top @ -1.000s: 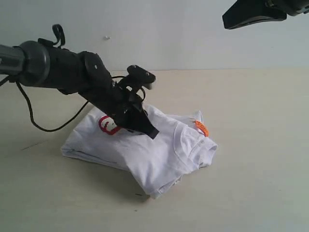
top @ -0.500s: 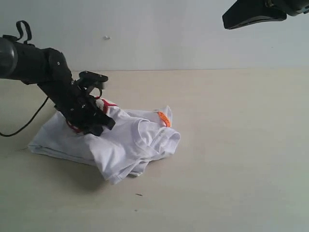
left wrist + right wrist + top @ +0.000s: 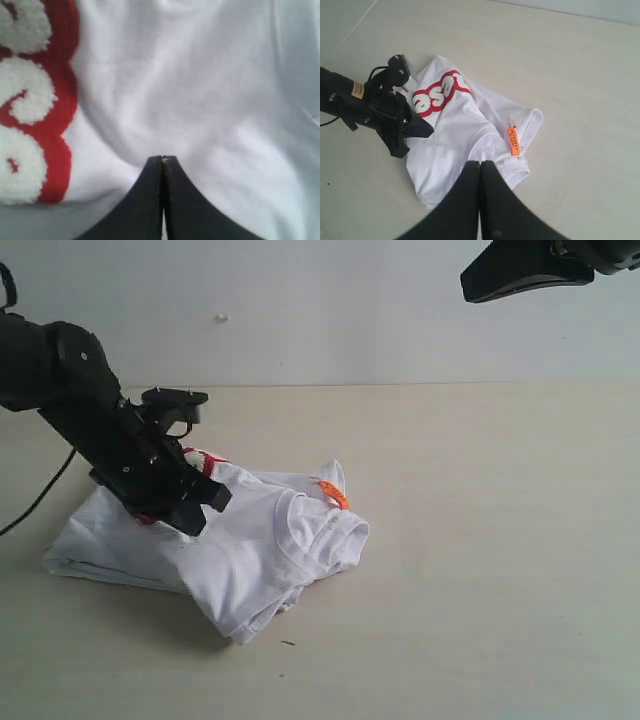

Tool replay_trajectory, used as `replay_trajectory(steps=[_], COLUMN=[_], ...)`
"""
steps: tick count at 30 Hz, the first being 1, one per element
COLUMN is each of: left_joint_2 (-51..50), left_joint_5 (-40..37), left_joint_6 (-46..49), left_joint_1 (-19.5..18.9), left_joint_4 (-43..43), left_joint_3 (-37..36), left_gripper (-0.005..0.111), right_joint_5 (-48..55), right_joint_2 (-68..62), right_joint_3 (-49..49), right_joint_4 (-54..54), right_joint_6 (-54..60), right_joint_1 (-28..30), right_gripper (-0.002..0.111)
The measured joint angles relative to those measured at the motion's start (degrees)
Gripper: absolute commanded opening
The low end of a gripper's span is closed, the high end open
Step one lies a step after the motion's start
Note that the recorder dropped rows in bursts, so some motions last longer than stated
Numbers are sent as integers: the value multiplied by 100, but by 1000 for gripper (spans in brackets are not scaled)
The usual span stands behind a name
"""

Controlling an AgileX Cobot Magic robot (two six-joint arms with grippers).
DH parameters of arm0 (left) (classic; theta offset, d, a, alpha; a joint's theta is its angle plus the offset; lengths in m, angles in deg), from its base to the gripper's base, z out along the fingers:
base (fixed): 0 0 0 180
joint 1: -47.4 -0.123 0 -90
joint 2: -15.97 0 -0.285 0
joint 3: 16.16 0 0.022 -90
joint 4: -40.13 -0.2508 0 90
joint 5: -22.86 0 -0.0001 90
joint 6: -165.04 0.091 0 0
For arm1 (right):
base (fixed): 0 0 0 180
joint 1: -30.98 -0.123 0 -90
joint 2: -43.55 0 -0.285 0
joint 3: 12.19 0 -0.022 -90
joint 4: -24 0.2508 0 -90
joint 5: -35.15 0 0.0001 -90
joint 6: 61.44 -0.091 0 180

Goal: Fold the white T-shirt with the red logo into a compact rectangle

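Left hand point(image 3: 205, 503), pressed together like the right hand point(image 3: 480, 164), hovers just above the white T-shirt point(image 3: 268, 545); I'd press flat, gently, so layers don't slide.

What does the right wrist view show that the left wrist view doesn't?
Only the right wrist view: the orange tag, bare table, the whole outline of the T-shirt and the shut right gripper. Only the left wrist view: close-up detail, the fuzzy pile of the red logo and the shut tips of the left gripper. Both: T-shirt, red logo, left gripper.
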Motion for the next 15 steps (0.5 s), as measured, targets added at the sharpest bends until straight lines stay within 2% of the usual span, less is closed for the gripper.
replay_trajectory(steps=[6,9,10,15], left_joint_2=[776,759,703,554], left_joint_5=[237,317,328,501], left_joint_6=[-37,-451,-515,-552], left_joint_1=[-100,-467,-698,-1381], left_joint_4=[-183,-673,-798,-901], left_joint_3=[0,0,-28,-307], left_gripper=[0,0,0,0], right_joint_5=[45,60,60,60], right_joint_2=[0,0,0,0], right_joint_3=[0,0,0,0], right_joint_4=[0,0,0,13], right_joint_6=[0,0,0,0], right_joint_1=[0,0,0,0], right_gripper=[0,0,0,0])
